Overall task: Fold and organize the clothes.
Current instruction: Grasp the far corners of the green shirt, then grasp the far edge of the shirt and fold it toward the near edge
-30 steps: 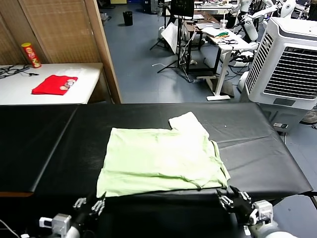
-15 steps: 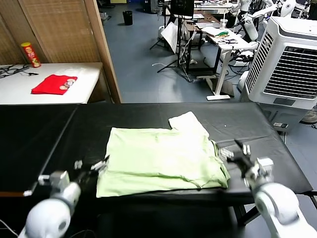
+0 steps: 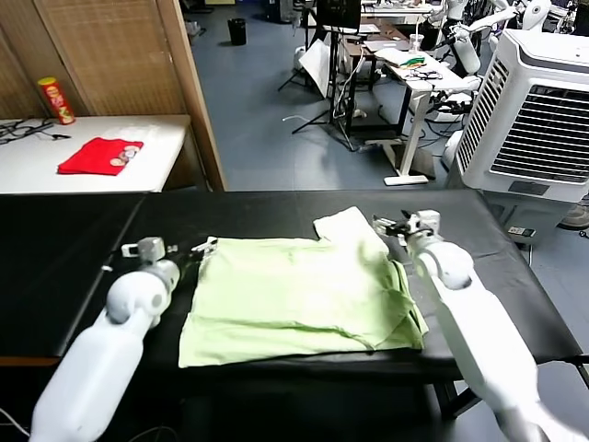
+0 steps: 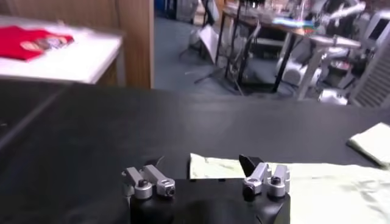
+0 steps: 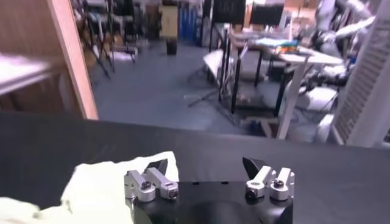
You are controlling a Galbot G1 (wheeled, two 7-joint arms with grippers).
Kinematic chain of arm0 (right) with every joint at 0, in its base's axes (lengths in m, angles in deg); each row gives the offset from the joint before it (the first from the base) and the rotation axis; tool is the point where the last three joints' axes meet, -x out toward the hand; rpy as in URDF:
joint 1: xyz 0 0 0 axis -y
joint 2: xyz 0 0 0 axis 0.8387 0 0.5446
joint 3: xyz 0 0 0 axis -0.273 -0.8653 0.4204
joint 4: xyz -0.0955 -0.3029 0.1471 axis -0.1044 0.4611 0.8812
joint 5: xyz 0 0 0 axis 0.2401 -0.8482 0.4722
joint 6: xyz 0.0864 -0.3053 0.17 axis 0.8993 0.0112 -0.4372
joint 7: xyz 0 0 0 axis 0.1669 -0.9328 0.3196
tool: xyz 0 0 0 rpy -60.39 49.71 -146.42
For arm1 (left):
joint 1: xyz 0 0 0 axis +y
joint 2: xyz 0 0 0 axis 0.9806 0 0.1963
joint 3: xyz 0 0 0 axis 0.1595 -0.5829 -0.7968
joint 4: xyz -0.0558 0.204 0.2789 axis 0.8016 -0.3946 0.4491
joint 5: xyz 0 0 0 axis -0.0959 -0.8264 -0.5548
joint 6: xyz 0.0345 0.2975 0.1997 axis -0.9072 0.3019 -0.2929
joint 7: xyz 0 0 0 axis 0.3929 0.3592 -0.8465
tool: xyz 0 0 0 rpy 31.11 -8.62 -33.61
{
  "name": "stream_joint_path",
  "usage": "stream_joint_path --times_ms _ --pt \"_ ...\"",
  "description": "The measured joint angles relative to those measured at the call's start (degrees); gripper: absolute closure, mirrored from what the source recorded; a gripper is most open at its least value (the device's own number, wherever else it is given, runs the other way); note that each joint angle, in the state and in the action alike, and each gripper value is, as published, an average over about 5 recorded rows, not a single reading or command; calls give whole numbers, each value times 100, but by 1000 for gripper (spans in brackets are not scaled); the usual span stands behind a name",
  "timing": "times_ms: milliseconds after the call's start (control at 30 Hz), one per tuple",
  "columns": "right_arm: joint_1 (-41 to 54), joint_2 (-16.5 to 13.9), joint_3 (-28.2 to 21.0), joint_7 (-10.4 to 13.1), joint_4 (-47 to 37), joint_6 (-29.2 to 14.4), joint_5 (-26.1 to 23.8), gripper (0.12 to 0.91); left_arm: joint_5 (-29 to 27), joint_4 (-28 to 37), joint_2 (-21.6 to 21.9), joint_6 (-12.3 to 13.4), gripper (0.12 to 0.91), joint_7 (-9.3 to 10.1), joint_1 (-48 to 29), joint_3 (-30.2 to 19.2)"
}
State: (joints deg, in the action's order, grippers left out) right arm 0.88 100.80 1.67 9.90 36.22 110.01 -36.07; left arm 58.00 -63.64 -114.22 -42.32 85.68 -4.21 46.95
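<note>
The pale green T-shirt [image 3: 294,295] lies flat on the black table [image 3: 479,276], with one sleeve [image 3: 348,226] sticking out at its far right. My left gripper [image 3: 195,249] is open at the shirt's far left corner. In the left wrist view that corner [image 4: 213,165] lies between the open fingers of the left gripper [image 4: 204,164], ungripped. My right gripper [image 3: 390,224] is open just right of the sleeve. In the right wrist view the sleeve [image 5: 103,182] lies beside one finger of the right gripper [image 5: 205,165], and bare table shows between the fingers.
A red folded garment [image 3: 99,155] and a snack can [image 3: 57,101] sit on a white side table [image 3: 55,175] at the far left. A wooden partition [image 3: 189,92] stands behind the table. A white air cooler [image 3: 538,110] stands at the far right.
Both arms have swung up from below the table's front edge to the far side of the shirt, the left to its far left corner, the right to the sleeve.
</note>
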Motion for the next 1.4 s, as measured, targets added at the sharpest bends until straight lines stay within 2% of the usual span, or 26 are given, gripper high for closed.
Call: stream_joint_path --times_ms 167,367,433,500,633,733,800,900,967,1100,1400 --pt "284 308 -44 -169 -714 -1 -167 227 -44 715 -145 -28 232 -123 -487 -199" --pt "383 506 -21 -186 -1116 30 -199 230 -58 1306 -248 -85 232 -272 -801 -275" --pt "392 546 4 -185 -1178 39 -207 260 -53 1405 -247 -88 237 -350 -841 -282" --pt "396 573 16 -187 -1208 41 -215 339 -51 1449 -235 -94 274 -410 -849 -290" --pt "384 594 24 -192 -1204 43 -220 548 -67 1466 -193 -108 457 -503 -827 -312" --pt "353 602 39 -194 -1176 46 -237 706 -69 1417 -168 -126 624 -541 -790 -329" --pt "327 608 52 -197 -1159 47 -261 783 -69 1361 -153 -140 741 -544 -762 -349" --pt "283 621 68 -201 -1130 36 -304 846 -87 1281 -149 -154 871 -546 -724 -386" --pt "256 629 77 -201 -1107 11 -328 871 -115 1257 -163 -149 903 -548 -705 -396" --pt "213 636 109 -199 -1051 -51 -345 902 -188 1215 -188 -93 904 -553 -663 -377" --pt "127 595 151 -202 -897 -66 -341 904 -335 986 -125 11 904 -483 -606 -169"
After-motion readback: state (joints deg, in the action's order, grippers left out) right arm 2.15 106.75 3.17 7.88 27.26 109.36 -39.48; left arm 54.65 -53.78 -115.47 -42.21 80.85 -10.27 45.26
